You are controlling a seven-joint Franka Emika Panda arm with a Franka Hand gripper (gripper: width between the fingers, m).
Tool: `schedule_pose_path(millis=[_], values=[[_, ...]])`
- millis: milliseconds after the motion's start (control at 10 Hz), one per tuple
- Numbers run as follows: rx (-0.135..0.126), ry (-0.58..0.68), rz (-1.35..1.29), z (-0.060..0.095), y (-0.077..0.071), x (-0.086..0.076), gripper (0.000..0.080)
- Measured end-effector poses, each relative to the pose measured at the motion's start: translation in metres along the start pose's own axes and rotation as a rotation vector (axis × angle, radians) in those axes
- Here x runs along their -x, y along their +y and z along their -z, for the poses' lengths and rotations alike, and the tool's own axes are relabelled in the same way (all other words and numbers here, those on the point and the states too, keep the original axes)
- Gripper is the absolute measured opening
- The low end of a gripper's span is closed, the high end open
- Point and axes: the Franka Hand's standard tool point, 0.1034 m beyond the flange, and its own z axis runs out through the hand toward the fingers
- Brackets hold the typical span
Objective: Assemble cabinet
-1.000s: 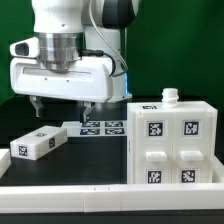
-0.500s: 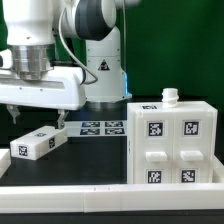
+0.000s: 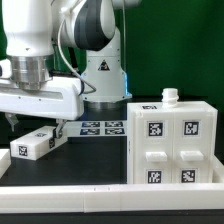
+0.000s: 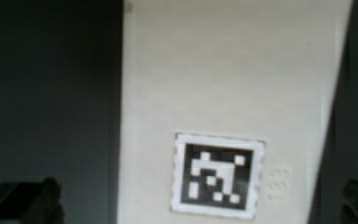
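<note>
The cabinet (image 3: 172, 140) stands at the exterior view's right: a white box with two tagged front panels and a small white knob (image 3: 170, 96) on top. A loose white block (image 3: 35, 143) with tags lies on the black table at the exterior view's left. My gripper (image 3: 36, 125) is low over that block, open, with its fingers spread to either side and the block between them, not gripped. In the wrist view the block (image 4: 220, 90) fills the middle, its tag (image 4: 217, 172) blurry. My gripper (image 4: 190, 205) straddles it, and the dark fingertips (image 4: 19, 200) stand apart from its sides.
The marker board (image 3: 100, 127) lies flat on the table between the block and the cabinet. A white rail (image 3: 90, 194) runs along the table's front edge. The robot's base (image 3: 100, 70) stands behind the marker board.
My gripper has moved toward the exterior view's left and come down, from over the marker board to over the loose block. It stayed open. The block and the cabinet have not moved.
</note>
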Motion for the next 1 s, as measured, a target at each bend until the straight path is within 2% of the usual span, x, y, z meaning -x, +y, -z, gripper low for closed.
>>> schedule_pose_path(millis=[200, 400, 600, 1000], values=[[0.011, -0.014, 0.004, -0.0112, 0.0022, 0.0052, 0.0796], [0.012, -0.022, 0.009, -0.013, -0.0007, 0.0068, 0.0796], [0.013, -0.021, 0.022, -0.0133, -0.0043, 0.007, 0.0551], [0.013, -0.021, 0.022, -0.0133, -0.0043, 0.007, 0.0556]])
